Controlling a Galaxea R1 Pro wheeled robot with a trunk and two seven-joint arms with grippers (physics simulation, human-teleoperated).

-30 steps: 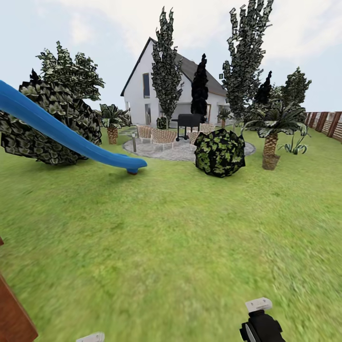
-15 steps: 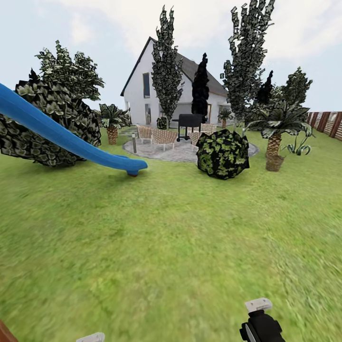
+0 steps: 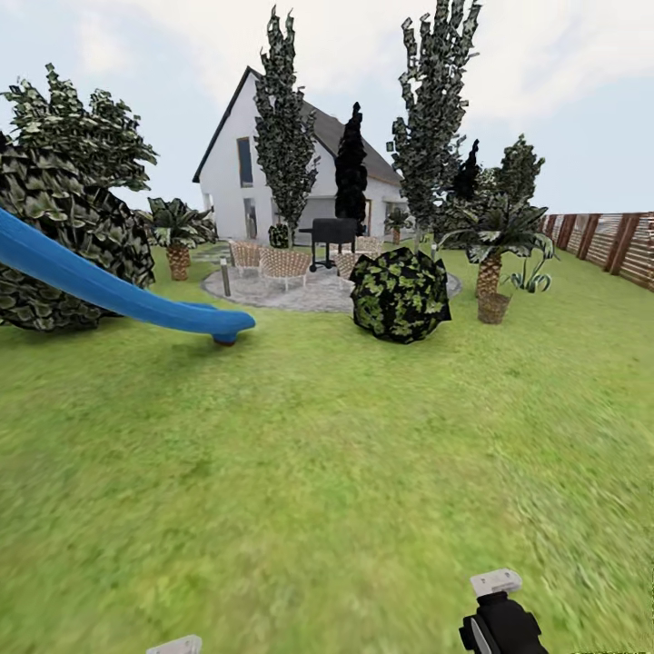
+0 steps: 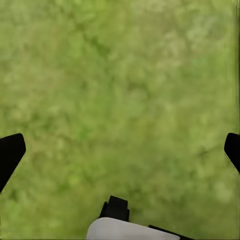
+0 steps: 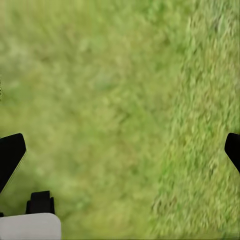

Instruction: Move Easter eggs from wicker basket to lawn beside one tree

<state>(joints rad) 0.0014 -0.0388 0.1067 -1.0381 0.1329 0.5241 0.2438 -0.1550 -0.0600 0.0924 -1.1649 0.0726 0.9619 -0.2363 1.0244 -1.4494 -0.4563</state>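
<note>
The Easter eggs and the wicker basket are out of view. Green lawn (image 3: 327, 454) stretches ahead of me through the garden. Two tall slim trees with mottled green-white crowns stand at the back, one (image 3: 283, 118) before the house and one (image 3: 434, 109) to its right. My left gripper (image 4: 120, 155) hangs open over bare grass, fingers wide apart with nothing between them. My right gripper (image 5: 120, 155) is open over grass too. The right arm (image 3: 500, 622) and a bit of the left arm (image 3: 173, 645) show at the bottom of the head view.
A blue slide (image 3: 109, 291) ends on the grass at the left, before a big leafy bush (image 3: 64, 245). A round dark bush (image 3: 400, 295), a potted palm (image 3: 490, 272), a near-black conifer (image 3: 351, 168) and a paved patio (image 3: 309, 291) with chairs lie ahead. A slat fence (image 3: 609, 241) runs along the right.
The whole picture has shifted left, so the camera has turned right. More fence shows at the right, and the brown object at the lower left has left the picture.
</note>
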